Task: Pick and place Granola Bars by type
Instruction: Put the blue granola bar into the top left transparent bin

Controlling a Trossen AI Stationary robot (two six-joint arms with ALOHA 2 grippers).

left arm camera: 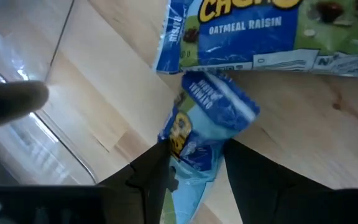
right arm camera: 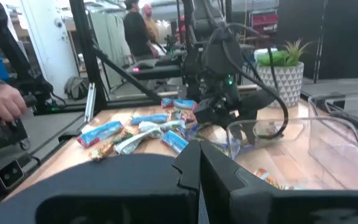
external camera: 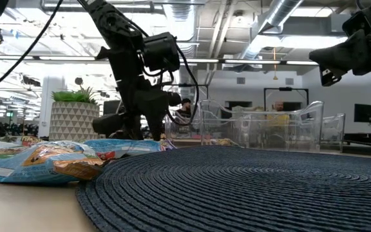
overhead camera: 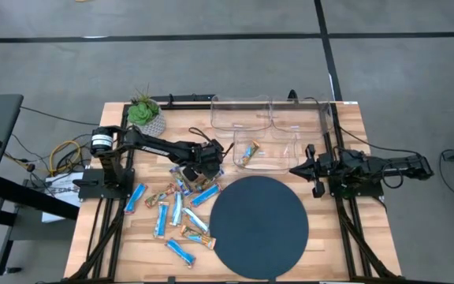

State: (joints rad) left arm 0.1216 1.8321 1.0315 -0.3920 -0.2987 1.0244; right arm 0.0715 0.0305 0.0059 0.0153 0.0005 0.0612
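The wooden table (overhead camera: 345,142) holds a big round dark mat (overhead camera: 258,225), and behind it stand clear plastic bins (overhead camera: 270,114). The left arm reaches in low over the pile, and its left gripper (left arm camera: 194,163) has its two fingers squeezed on one light-blue bar (left arm camera: 207,127), lifted a little above the wood. The right gripper (overhead camera: 299,169) waits off to the side, near the bins, with its fingers pressed together and nothing in them. The Granola Bars (overhead camera: 176,213) mostly lie in a loose heap on the table, left of the mat, near the left gripper. I think the job has only just started: one bar (overhead camera: 249,152) sits in the nearest bin, and all the others I can see are out on the table, not yet sorted. So lots are left, blue ones and brown ones too. A bigger bar with green on its wrapper (left arm camera: 247,31) lies beside the held one, and I can read "OATMEAL RAISIN" on it. The big yellow word above is cut off. The writing on the held bar is too crumpled to read.
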